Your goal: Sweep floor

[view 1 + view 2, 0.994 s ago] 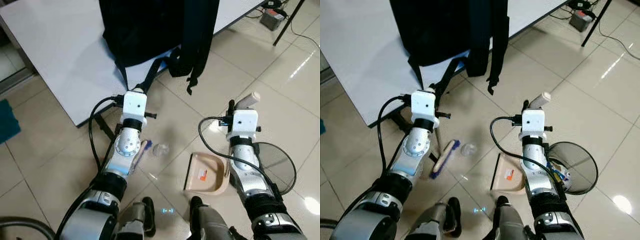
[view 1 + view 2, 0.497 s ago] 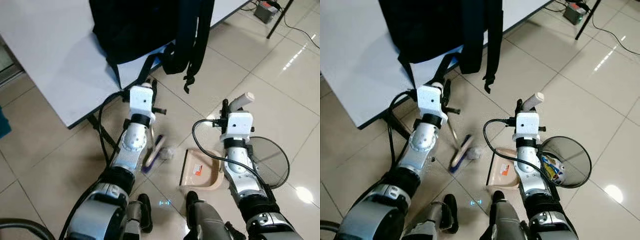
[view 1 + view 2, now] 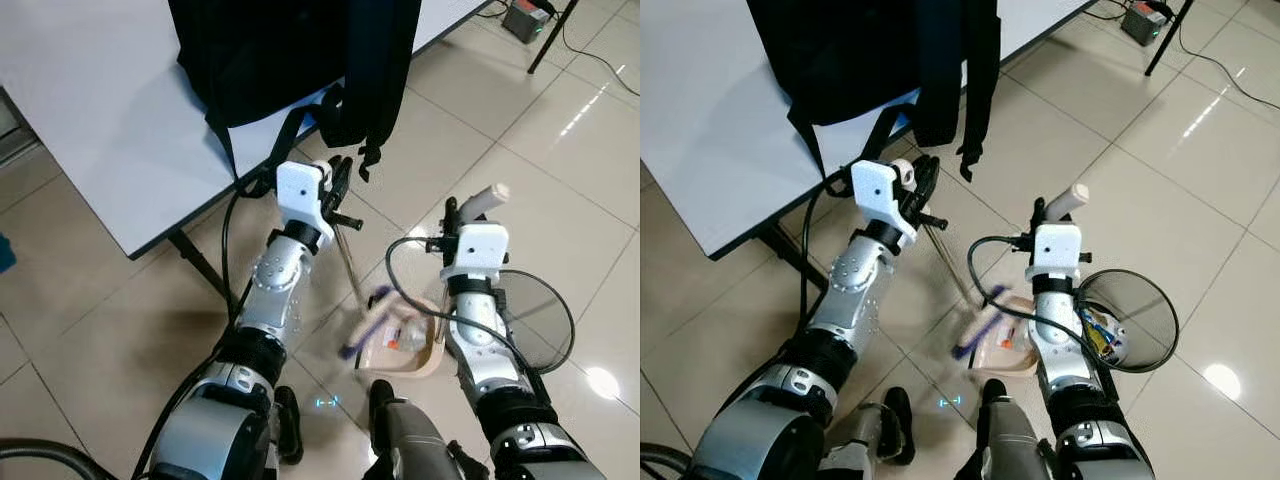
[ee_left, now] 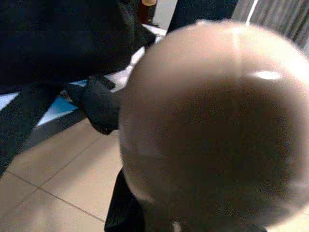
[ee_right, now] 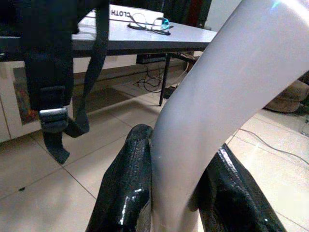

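Observation:
My left gripper (image 3: 336, 190) is shut on the top of a broom handle (image 3: 352, 262), whose rounded beige end (image 4: 212, 121) looms close in the left wrist view. The thin handle slants down to a blue brush head (image 3: 366, 322), blurred, at the mouth of a beige dustpan (image 3: 412, 345) on the tiles. A pale wad and an orange label lie in the pan. My right gripper (image 3: 462, 213) is shut on the pan's upright cream handle (image 5: 212, 101), which sits between its two black fingers (image 5: 126, 193).
A round mesh bin (image 3: 540, 310) holding some rubbish stands just right of the dustpan. A white table (image 3: 100, 100) with a black backpack (image 3: 270, 50) hanging over its edge is ahead on the left. Cables and a power box (image 3: 522, 18) lie far right.
My left arm has swung right, dragging the brush head and the pale wad across the tiles to the dustpan. The right arm and pan have stayed put.

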`<state>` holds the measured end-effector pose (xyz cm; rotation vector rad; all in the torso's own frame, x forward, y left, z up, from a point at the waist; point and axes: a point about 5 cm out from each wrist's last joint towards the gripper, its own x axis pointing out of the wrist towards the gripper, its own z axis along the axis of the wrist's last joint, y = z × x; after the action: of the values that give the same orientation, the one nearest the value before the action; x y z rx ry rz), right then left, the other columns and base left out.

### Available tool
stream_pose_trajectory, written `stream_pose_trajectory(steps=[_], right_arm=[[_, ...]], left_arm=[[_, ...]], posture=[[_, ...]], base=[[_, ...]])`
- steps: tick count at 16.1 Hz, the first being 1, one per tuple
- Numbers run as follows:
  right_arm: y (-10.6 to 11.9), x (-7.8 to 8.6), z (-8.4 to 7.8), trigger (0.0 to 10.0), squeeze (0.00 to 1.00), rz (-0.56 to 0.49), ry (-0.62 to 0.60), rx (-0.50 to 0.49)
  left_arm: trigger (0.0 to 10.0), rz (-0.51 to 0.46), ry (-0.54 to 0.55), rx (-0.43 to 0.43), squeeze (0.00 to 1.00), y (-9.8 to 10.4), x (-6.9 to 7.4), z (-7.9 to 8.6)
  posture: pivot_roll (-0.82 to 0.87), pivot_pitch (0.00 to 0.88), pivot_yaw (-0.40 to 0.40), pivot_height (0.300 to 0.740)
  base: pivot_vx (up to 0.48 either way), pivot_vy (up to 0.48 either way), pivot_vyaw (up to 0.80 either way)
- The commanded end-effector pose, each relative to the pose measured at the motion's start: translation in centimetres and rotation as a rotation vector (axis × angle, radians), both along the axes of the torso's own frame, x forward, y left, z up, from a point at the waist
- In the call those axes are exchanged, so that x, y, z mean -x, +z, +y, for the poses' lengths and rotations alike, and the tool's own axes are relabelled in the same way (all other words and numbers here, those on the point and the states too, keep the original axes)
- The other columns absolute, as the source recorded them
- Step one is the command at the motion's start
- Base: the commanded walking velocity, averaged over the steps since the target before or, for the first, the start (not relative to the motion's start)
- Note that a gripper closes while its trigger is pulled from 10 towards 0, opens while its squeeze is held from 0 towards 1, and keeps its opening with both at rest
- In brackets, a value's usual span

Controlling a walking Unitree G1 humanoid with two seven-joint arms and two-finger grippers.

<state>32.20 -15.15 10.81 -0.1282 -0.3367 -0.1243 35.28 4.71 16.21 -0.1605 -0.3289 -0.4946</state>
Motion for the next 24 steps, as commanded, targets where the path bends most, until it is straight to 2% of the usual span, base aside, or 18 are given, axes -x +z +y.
stream_pose_trajectory(steps=[1, 4, 5, 8, 10, 13, 14, 15, 17, 19, 20, 21, 24], right_arm=[[-1.9, 0.6, 0.7, 10.0, 0.00, 0.091, 0.021, -0.049], [-1.2, 0.7, 0.4, 10.0, 0.00, 0.056, 0.026, -0.091], [-1.0, 1.1, -0.5, 10.0, 0.00, 0.037, 0.003, -0.145], [-1.2, 1.8, -2.1, 10.0, 0.00, 0.025, -0.064, -0.232], [-1.2, 2.7, -3.3, 10.0, 0.00, 0.008, -0.103, -0.279], [-0.8, 3.3, -3.9, 10.0, 0.00, -0.014, -0.105, -0.290], [-0.5, 3.5, -4.2, 10.0, 0.00, -0.015, -0.081, -0.277], [-0.5, 3.5, -4.3, 10.0, 0.00, -0.014, -0.071, -0.273], [-0.5, 3.5, -4.4, 10.0, 0.00, -0.001, -0.057, -0.269], [-0.5, 3.5, -4.4, 10.0, 0.00, 0.008, -0.053, -0.266], [-0.4, 3.6, -4.3, 10.0, 0.00, 0.008, -0.050, -0.264], [-0.2, 3.7, -4.3, 10.0, 0.00, 0.009, -0.044, -0.263], [0.0, 4.1, -4.4, 10.0, 0.00, 0.014, -0.035, -0.258]], left_arm=[[10.0, 0.093, -0.085, 0.038, 0.00, -1.7, 0.9, -1.6], [10.0, 0.076, -0.120, 0.015, 0.00, -1.6, 0.9, -0.9], [10.0, 0.055, -0.093, -0.020, 0.00, -1.2, 0.4, 0.3], [10.0, 0.039, -0.085, -0.064, 0.00, -0.8, -0.1, 1.8], [10.0, 0.014, -0.075, -0.135, 0.00, -0.6, -0.2, 3.0], [10.0, -0.018, -0.028, -0.155, 0.00, 0.3, -0.3, 4.9], [10.0, -0.052, 0.015, -0.193, 0.00, 1.4, -0.5, 6.5], [10.0, -0.063, 0.037, -0.200, 0.00, 2.0, -0.5, 7.2], [10.0, -0.091, 0.062, -0.176, 0.00, 3.6, -0.4, 8.3], [10.0, -0.113, 0.049, -0.159, 0.00, 5.0, -0.2, 8.6], [10.0, -0.147, 0.049, -0.208, 0.00, 6.0, 0.3, 9.1], [10.0, -0.165, 0.056, -0.267, 0.00, 6.2, 0.7, 9.6], [10.0, -0.146, 0.097, -0.310, 0.00, 5.6, 1.1, 10.5]], posture=[[-0.02, 0.334, 0.046, 0.740], [-0.01, 0.294, 0.049, 0.740], [-0.01, 0.266, 0.049, 0.740], [-0.01, 0.232, 0.054, 0.740], [0.00, 0.188, 0.061, 0.740], [0.00, 0.155, 0.062, 0.740], [0.01, 0.129, 0.061, 0.740], [0.01, 0.121, 0.062, 0.740], [0.01, 0.107, 0.061, 0.740], [0.01, 0.100, 0.061, 0.740], [0.00, 0.089, 0.061, 0.740], [0.00, 0.083, 0.061, 0.740], [0.00, 0.078, 0.061, 0.740]], base=[[0.000, 0.000, 0.00], [0.000, 0.000, 0.00], [0.000, 0.000, 0.00], [0.000, 0.000, 0.00], [0.000, 0.000, 0.00], [0.000, 0.000, 0.00], [0.000, 0.000, 0.00], [0.000, 0.000, 0.00], [0.000, 0.000, 0.00], [0.000, 0.000, 0.00], [0.000, 0.000, 0.00], [0.000, 0.000, 0.00], [0.000, 0.000, 0.00]])
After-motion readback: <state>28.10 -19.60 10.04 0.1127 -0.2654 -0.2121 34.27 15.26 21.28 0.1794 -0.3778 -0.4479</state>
